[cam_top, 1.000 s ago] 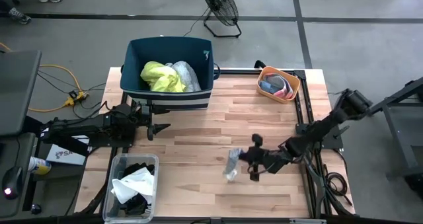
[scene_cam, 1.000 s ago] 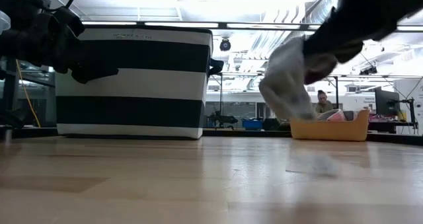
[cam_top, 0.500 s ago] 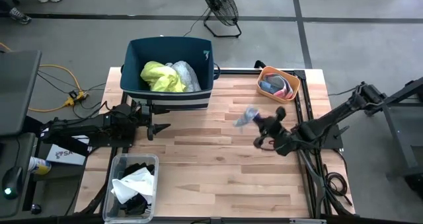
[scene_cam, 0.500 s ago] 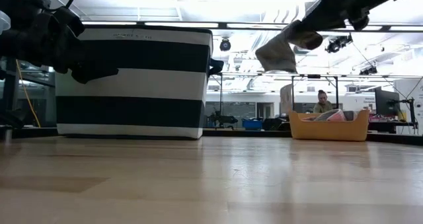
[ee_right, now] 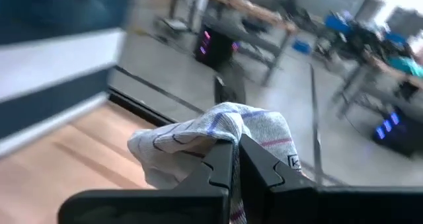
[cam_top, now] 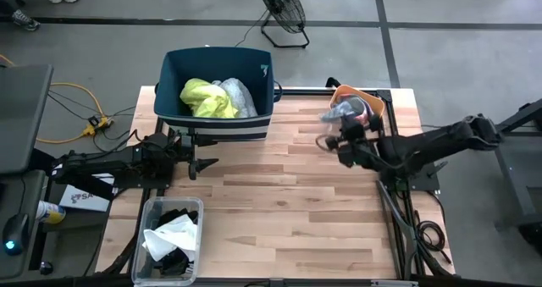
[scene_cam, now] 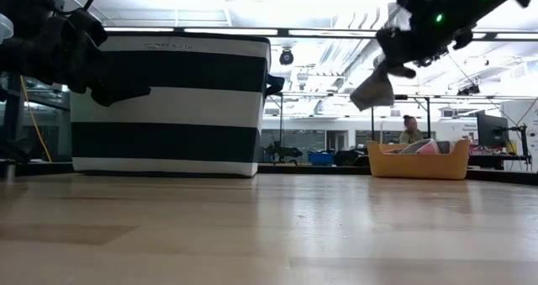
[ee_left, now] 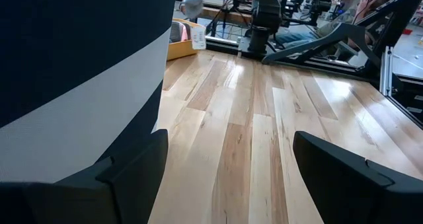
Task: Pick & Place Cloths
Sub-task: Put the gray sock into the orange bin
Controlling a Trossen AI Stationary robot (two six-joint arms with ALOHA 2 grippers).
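My right gripper is shut on the small white-blue rag and hovers in the air beside the orange tray at the table's far right. In the low view the rag hangs well above the tabletop. My left gripper waits open, near the dark-blue striped bin; its fingers frame bare wood in the left wrist view. The neon-yellow garment and a pale garment lie inside the bin. My right gripper pinches a bunched fold of the rag between its two fingers. The rag is lifted clear of the table. It bulges past the fingertips and droops slack below the gripper.
A clear box with black and white pieces sits at the near left corner. The orange tray holds pink and grey items. Bare wood spreads across the middle and near side of the table. A person sits in the room behind.
My right gripper has carried the rag from low over the table's middle right up and toward the far edge, ending beside the orange tray. The rag has gone from hanging just above the wood to high in the air. My left arm has kept still.
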